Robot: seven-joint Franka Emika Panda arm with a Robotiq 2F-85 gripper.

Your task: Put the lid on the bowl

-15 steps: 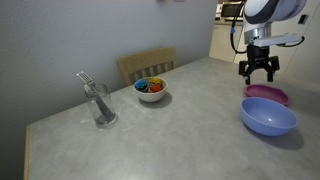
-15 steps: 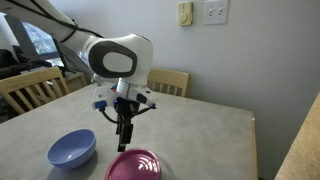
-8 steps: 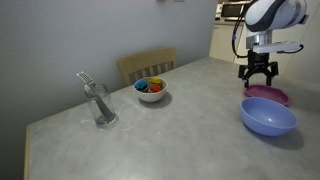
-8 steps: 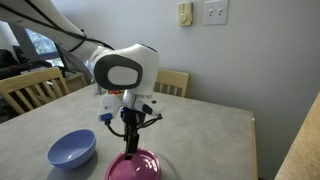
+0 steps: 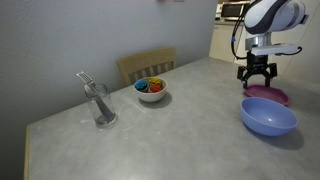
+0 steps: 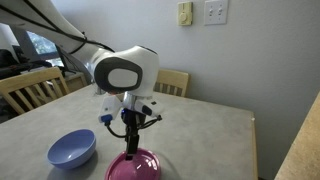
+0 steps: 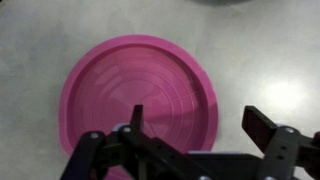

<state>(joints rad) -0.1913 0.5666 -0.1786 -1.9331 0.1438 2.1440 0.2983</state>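
Lid (image 7: pixel 140 100) below the spread gripper (image 7: pixel 198 125), rim between the fingers

Lying flat, rim up, on the grey table (image 5: pixel 150 140); in both exterior views just beside the bowl (image 5: pixel 268 117), not on it. Hanging straight above the lid's edge, gripper pointed down and low over the plastic; impossible to tell from these views whether touching. Fingers apart, pinching nothing. In the wrist view, one fingertip (image 7: pixel 135 112) over the lid's inside and its mate outside, so straddling the raised rim on the right of that view. No long axis to line up with on a round disc; only the rim to take, and that sitting in the gap. Judged as the reach-and-grasp step, with lifting and placing not yet done. Likely next: sinking a little, pinching the rim, raising, then carrying sideways over the blue bowl, close by and open side up. Some risk of the thin rim slipping, or of the disc tipping when held by one edge. Well apart across the table: a white bowl (image 5: pixel 150 90) of colourful pieces, a glass (image 5: pixel 100 108) with a fork (image 5: pixel 85 77) in it, a wooden chair (image 5: pixel 146 64) behind.
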